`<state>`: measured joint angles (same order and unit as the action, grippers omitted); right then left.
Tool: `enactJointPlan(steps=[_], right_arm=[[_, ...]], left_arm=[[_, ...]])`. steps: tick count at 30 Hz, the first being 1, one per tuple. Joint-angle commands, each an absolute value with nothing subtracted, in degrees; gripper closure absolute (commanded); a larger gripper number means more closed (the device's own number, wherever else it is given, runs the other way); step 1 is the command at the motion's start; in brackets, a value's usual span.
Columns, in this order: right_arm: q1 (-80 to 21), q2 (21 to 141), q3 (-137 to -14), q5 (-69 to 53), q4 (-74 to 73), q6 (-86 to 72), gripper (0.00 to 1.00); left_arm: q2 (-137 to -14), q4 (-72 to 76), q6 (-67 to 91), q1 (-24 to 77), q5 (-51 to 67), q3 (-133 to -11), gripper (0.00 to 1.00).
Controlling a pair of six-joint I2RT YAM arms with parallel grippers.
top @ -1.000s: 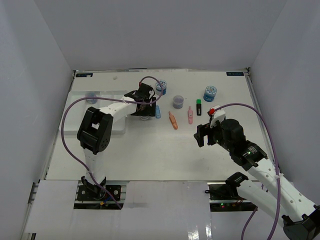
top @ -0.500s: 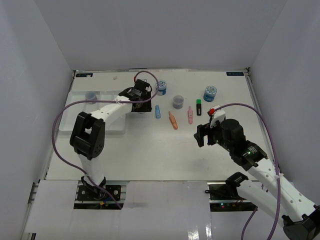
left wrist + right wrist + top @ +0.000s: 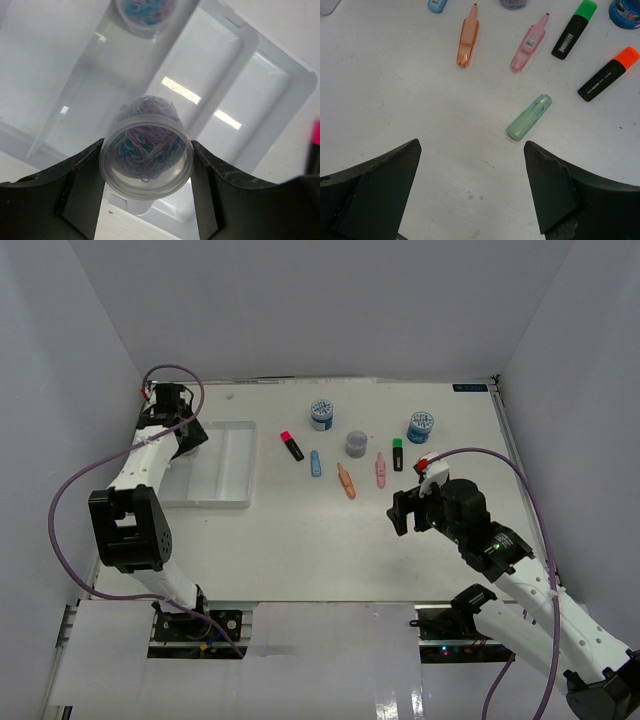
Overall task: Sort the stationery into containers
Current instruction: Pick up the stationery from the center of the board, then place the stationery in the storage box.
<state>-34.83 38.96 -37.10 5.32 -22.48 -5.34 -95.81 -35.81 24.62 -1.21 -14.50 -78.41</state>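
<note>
My left gripper (image 3: 146, 161) is shut on a clear jar (image 3: 146, 155) full of coloured rubber bands, held above the white divided tray (image 3: 298, 76). A second jar (image 3: 145, 11) stands in a tray compartment ahead. From above, the left gripper (image 3: 180, 422) hangs over the tray's (image 3: 226, 466) far left end. My right gripper (image 3: 471, 144) is open over bare table; a green marker (image 3: 529, 117) lies just beyond it. Orange marker (image 3: 468, 36), pink marker (image 3: 530, 41), green-capped highlighter (image 3: 574, 30) and orange-capped highlighter (image 3: 608, 74) lie farther out.
A pink-capped highlighter (image 3: 291, 446), a blue marker (image 3: 316, 463), a grey jar (image 3: 356, 444) and two blue-lidded jars (image 3: 321, 414) (image 3: 421, 426) sit mid-table. White walls enclose the table on three sides.
The left gripper closed on the clear jar mid-table and swung it left to above the tray's far end. The right arm has not moved.
</note>
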Motion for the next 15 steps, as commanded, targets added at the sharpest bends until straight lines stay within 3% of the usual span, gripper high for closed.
enactJointPlan(steps=[1, 15], right_arm=[[-34.6, 38.5, -35.9, 3.5, -20.3, -4.9, 0.10], [-34.6, 37.7, -34.6, 4.7, -20.4, -4.5, 0.10]], left_arm=[[-95.4, -35.9, 25.2, -4.6, -13.3, -78.0, 0.43], [-108.8, -28.7, 23.3, -10.5, -11.5, -82.2, 0.34]])
